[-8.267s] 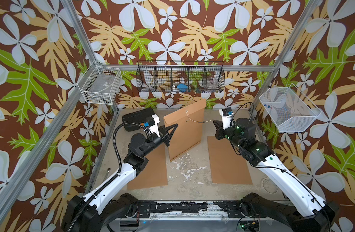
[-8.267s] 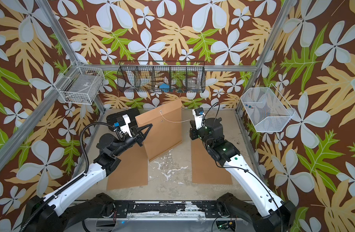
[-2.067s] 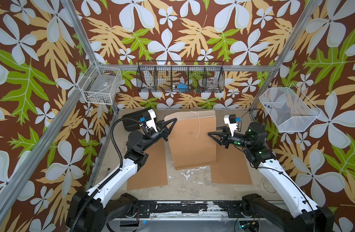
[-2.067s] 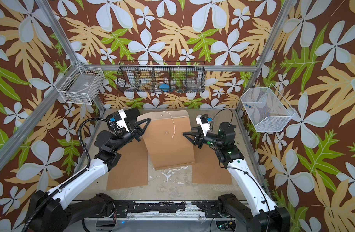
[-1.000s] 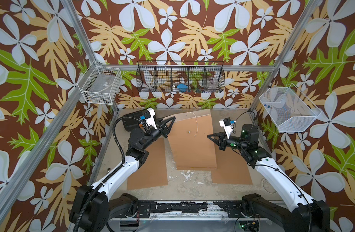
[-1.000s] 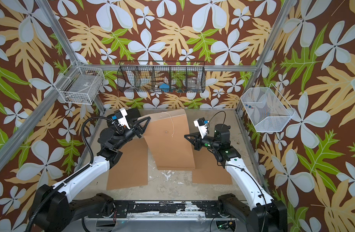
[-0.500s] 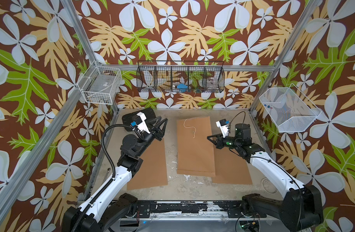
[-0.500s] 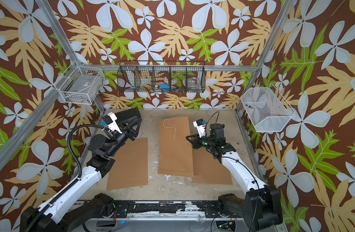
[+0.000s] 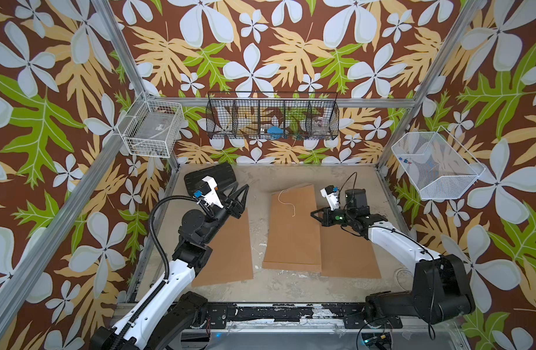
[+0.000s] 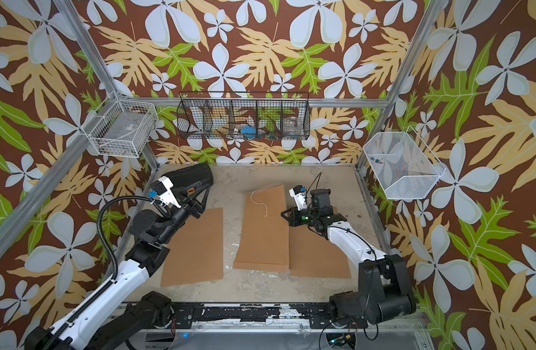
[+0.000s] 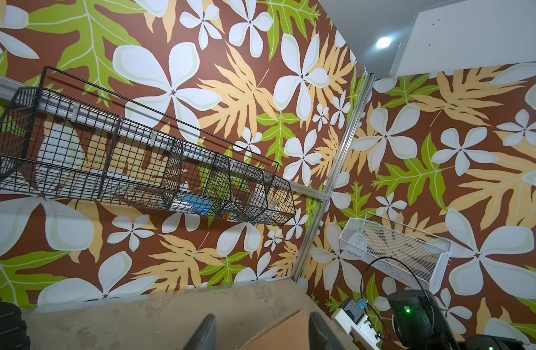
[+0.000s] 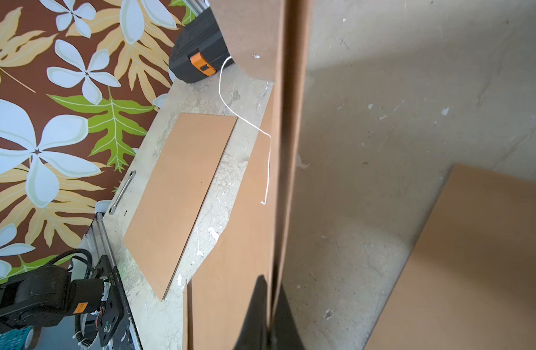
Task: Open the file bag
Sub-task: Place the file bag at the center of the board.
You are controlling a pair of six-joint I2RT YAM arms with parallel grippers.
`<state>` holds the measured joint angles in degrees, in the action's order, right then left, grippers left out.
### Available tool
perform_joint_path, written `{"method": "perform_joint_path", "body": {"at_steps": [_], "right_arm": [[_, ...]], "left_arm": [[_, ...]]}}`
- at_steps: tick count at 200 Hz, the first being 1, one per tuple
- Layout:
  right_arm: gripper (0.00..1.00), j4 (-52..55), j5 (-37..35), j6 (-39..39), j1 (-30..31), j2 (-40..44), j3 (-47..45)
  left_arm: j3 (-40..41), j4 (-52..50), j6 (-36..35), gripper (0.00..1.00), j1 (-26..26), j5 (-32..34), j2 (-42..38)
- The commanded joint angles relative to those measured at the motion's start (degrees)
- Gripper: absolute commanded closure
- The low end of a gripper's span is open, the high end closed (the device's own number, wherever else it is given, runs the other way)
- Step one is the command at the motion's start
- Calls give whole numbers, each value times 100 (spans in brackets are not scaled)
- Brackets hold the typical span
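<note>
My R pincer [image 9: 312, 214] is clenched on the edge of the file bag [image 9: 292, 233]. The bag lies on the table [image 9: 257, 185] btwn my two pincers, white string [image 9: 286, 201] loose on top. L pincer [image 9: 242, 194] is released, empty, apart from the bag.

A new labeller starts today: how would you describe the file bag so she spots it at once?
On the grey table, the file bag lies in the middle, between two plain brown sheets. Only it carries a white string.
</note>
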<state>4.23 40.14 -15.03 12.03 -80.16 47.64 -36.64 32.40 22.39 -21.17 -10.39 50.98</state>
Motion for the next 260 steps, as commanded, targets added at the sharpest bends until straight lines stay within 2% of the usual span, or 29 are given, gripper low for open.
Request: {"method": "perform_joint_path", "body": {"at_steps": [1, 145, 260], "right_arm": [[100, -149, 42, -5, 14, -80, -56], [100, -793, 64, -310, 311, -1154, -65], [100, -934, -399, -745, 365, -1480, -192]], "left_arm": [[-1, 108, -3, 48, 7, -19, 37], [-18, 108, -16, 48, 7, -41, 123], [-1, 100, -42, 47, 7, -24, 112]]}}
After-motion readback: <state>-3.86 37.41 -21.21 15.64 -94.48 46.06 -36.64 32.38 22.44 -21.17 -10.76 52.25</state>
